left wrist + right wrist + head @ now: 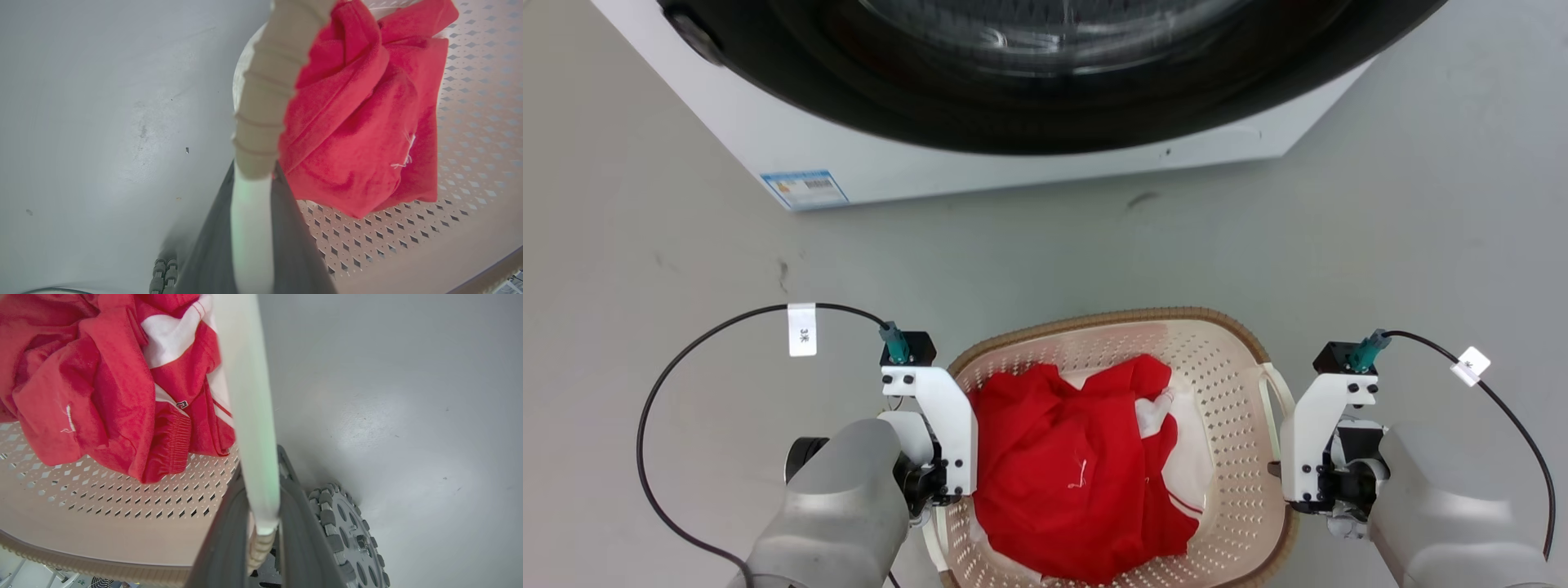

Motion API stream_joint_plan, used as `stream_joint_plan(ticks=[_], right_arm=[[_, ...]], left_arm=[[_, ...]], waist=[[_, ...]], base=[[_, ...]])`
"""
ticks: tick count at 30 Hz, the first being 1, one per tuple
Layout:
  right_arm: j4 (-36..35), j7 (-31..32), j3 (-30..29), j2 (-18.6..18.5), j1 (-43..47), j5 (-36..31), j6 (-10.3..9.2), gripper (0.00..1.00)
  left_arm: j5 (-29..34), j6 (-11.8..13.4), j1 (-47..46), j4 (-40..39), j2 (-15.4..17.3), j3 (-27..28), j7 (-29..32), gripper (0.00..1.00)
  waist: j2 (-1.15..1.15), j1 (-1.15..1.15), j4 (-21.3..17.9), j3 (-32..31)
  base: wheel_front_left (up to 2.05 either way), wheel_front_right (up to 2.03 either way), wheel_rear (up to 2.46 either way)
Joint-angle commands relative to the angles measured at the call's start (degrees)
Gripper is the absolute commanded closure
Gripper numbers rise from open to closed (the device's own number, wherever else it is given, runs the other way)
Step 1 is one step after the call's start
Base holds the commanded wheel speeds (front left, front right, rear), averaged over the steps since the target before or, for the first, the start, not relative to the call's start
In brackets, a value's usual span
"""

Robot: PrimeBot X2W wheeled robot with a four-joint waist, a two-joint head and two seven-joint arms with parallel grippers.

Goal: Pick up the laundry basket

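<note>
Head view: laundry basket [1233, 384] is near the washer [915, 155], in front of it, btw both arms. Can't tell if it's off the grey floor [645, 245]. Red garment [1062, 474] w/ white stripes piled inside. Left pincer [253, 173] clenched on the left handle [250, 237], white loop pinched btw both dark fingers. Right pincer [261, 469] likewise grasping the right handle [245, 396]. Robot's wheel [343, 531] shows just beside it in right wrist view.

Silver forearms [837, 498], white brackets [947, 416], dark fingers [294, 245]
</note>
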Motion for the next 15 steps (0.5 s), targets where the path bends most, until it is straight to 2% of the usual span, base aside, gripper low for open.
stream_joint_plan(ticks=[1, 15], right_arm=[[-0.32, 0.05, 0.09, -0.08, 0.54, 0.36, -0.1, 1.0], [-1.59, 12.09, 3.44, 0.37, -1.3, 5.33, -0.1, 1.0]], left_arm=[[-0.21, -1.23, 0.85, -0.26, -0.78, -0.1, 0.34, 1.0], [-2.08, -1.01, 0.24, 0.67, 2.9, 0.57, 6.0, 1.0]], waist=[[0.0, 0.0, 0.64, -2.87], [0.0, 0.0, 2.29, -10.7]], base=[[0.0, 0.0, 0.0], [0.0, 0.0, 0.0]])
